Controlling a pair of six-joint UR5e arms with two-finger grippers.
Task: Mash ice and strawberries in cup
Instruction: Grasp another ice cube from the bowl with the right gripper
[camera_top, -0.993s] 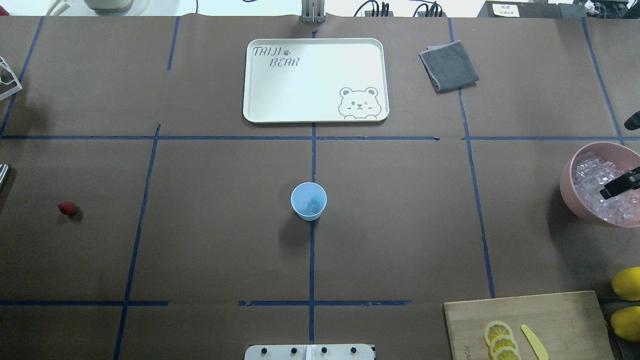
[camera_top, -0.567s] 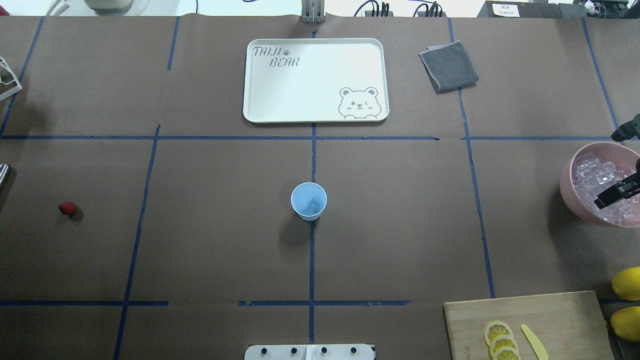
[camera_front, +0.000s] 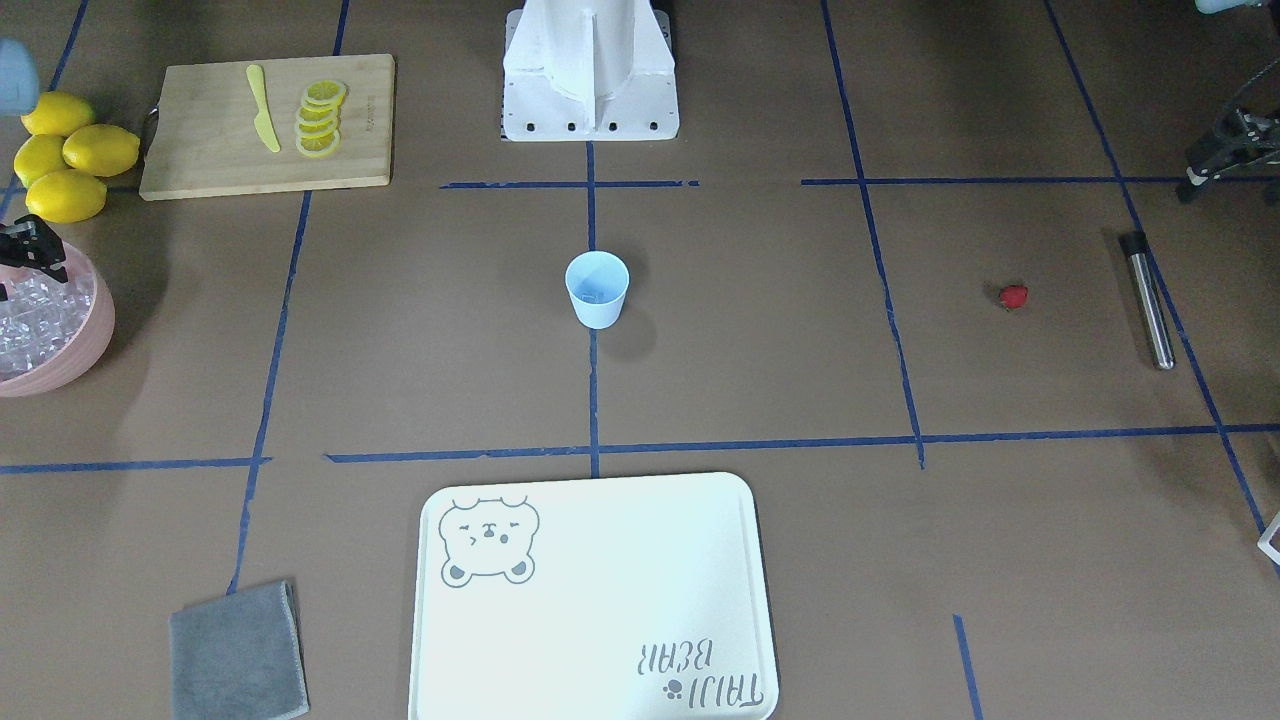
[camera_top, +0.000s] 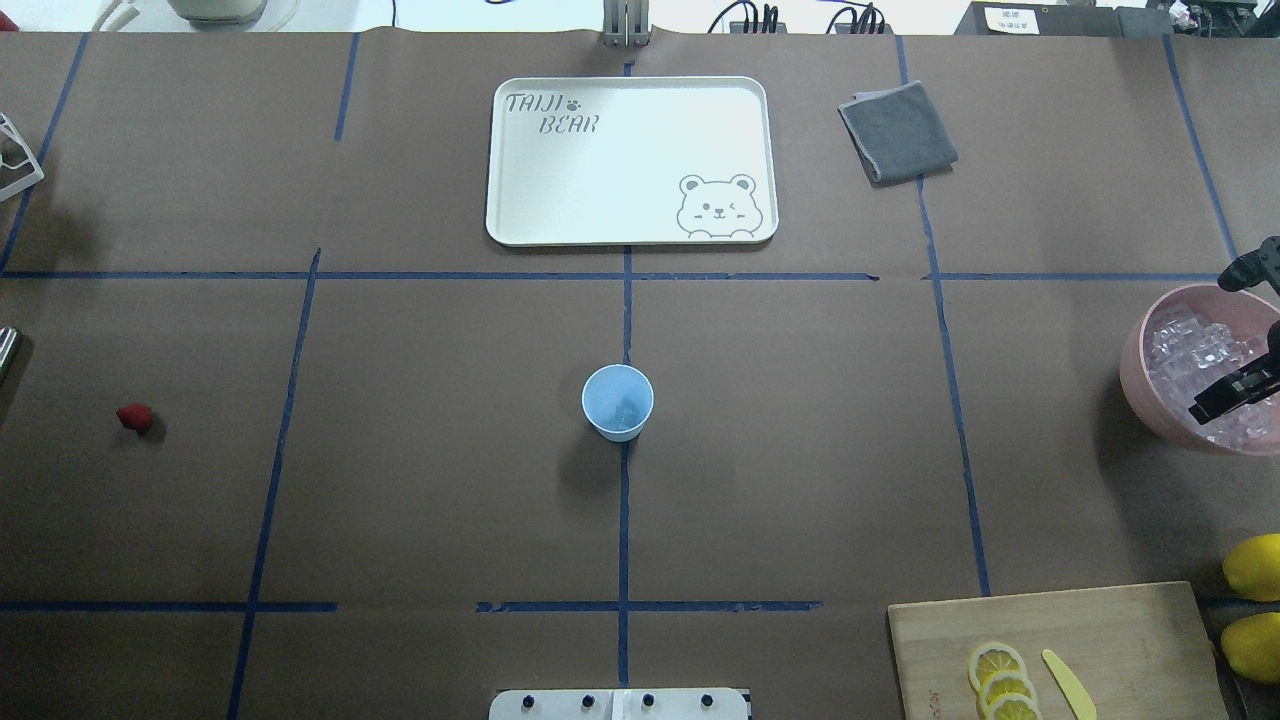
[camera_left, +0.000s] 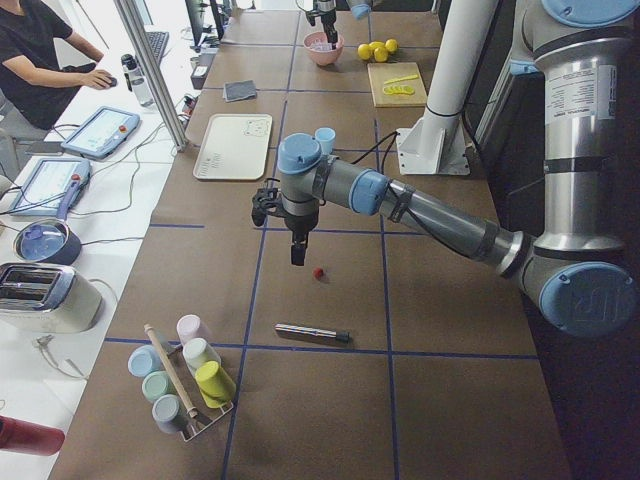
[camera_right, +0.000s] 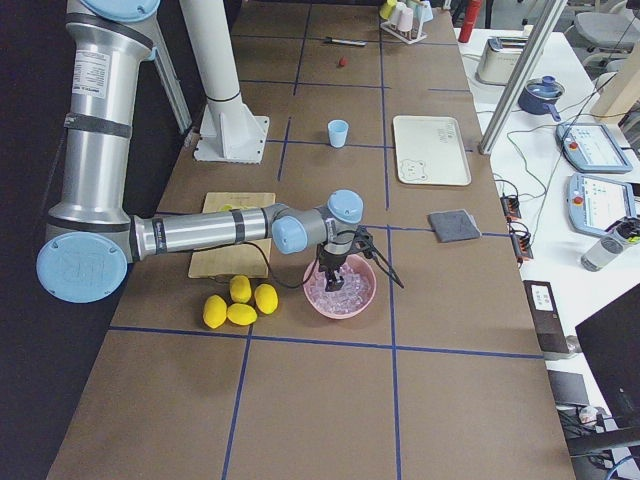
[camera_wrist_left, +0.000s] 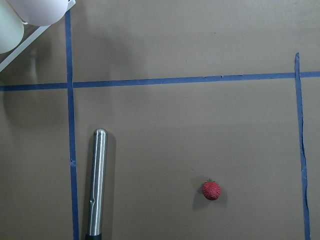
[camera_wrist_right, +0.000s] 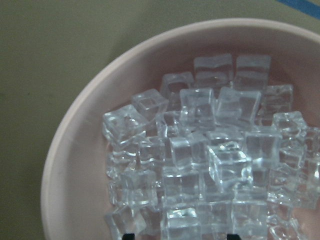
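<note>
The pale blue cup (camera_top: 618, 400) stands upright at the table's middle, far from both arms. One red strawberry (camera_top: 134, 417) lies on the paper at the far left and shows below the left wrist camera (camera_wrist_left: 211, 190). The ice (camera_wrist_right: 200, 150) fills a pink bowl (camera_top: 1135, 350) at the right edge. My right gripper (camera_wrist_right: 180, 236) hangs open just above the ice, its two fingertips apart with nothing between them. My left gripper (camera_left: 298, 250) hovers above the table near the strawberry; it is wide open.
A metal rod (camera_wrist_left: 97, 180) lies beside the strawberry, with a rack of cups (camera_left: 185, 375) beyond it. A white tray (camera_top: 630, 160) and grey cloth (camera_top: 897, 130) sit at the far side. A cutting board (camera_top: 1100, 640) with lemon slices and whole lemons (camera_top: 1255, 565) lies near right.
My right gripper has shifted a little inward and toward the robot's side over the ice bowl. The cup and the strawberry have not moved.
</note>
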